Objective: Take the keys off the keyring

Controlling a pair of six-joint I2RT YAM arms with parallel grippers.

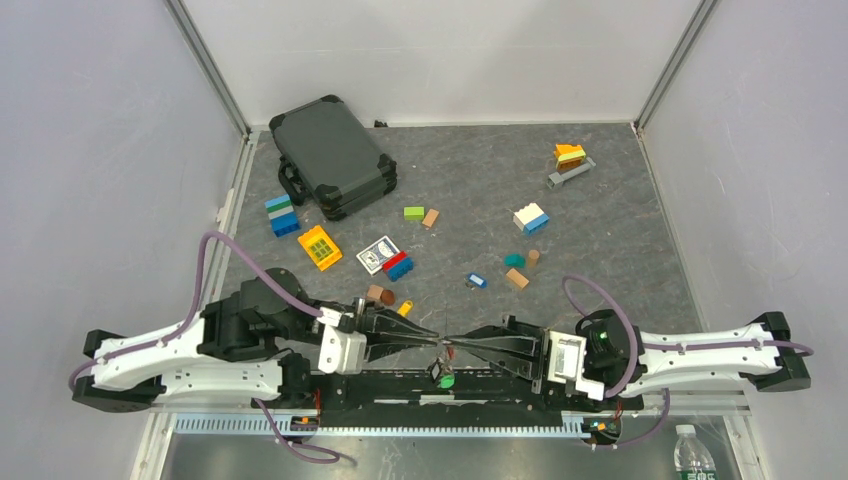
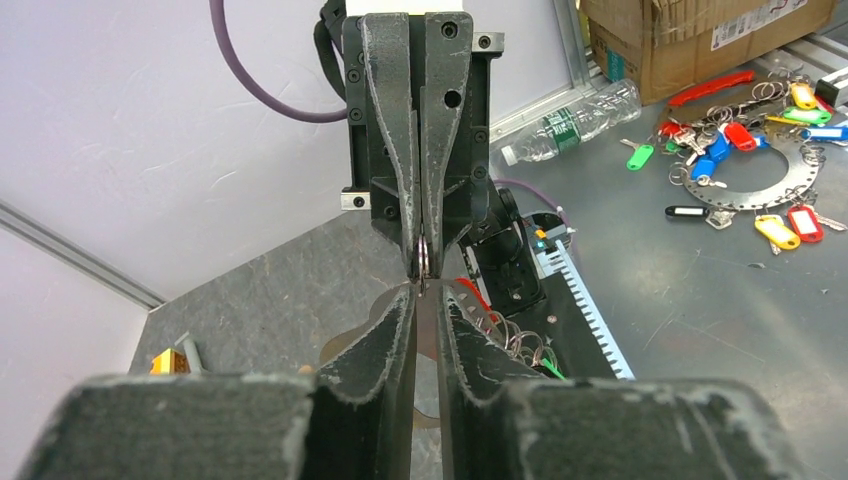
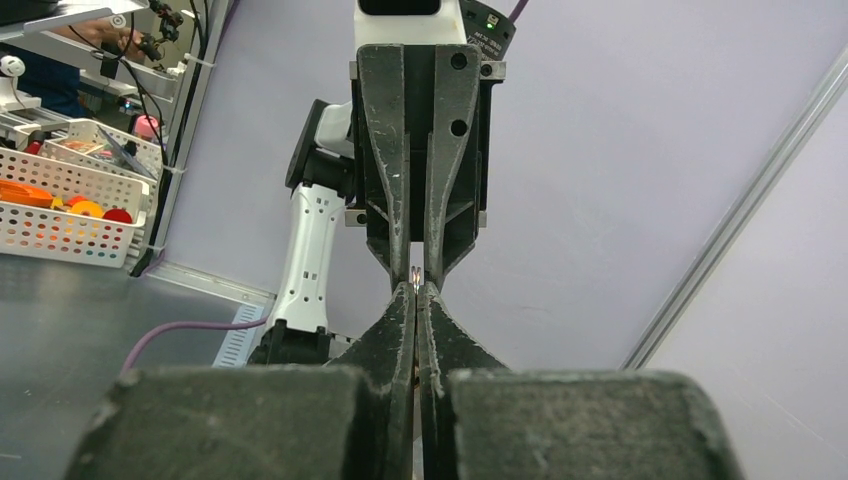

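Observation:
My two grippers meet tip to tip over the near edge of the table. The left gripper (image 1: pixel 432 342) is shut on a small wire ring at the keyring (image 2: pixel 432 322). The right gripper (image 1: pixel 458 343) is shut on a small wire ring (image 2: pixel 424 262) right at the left fingertips (image 2: pixel 405 300). It shows as a thin glint in the right wrist view (image 3: pixel 415 272). Several keys (image 1: pixel 441 376) hang below the tips, one with a green head (image 1: pixel 446 381). In the left wrist view their wire rings (image 2: pixel 520 345) bunch to the right of my fingers, with red and green bits showing.
On the mat lie a black case (image 1: pixel 332 155), a card box (image 1: pixel 378 253), a yellow block (image 1: pixel 319 247) and scattered coloured blocks. A small blue piece (image 1: pixel 477 281) and a yellow one (image 1: pixel 404 308) lie near the grippers. A bottle (image 1: pixel 690 450) lies on its side off the mat.

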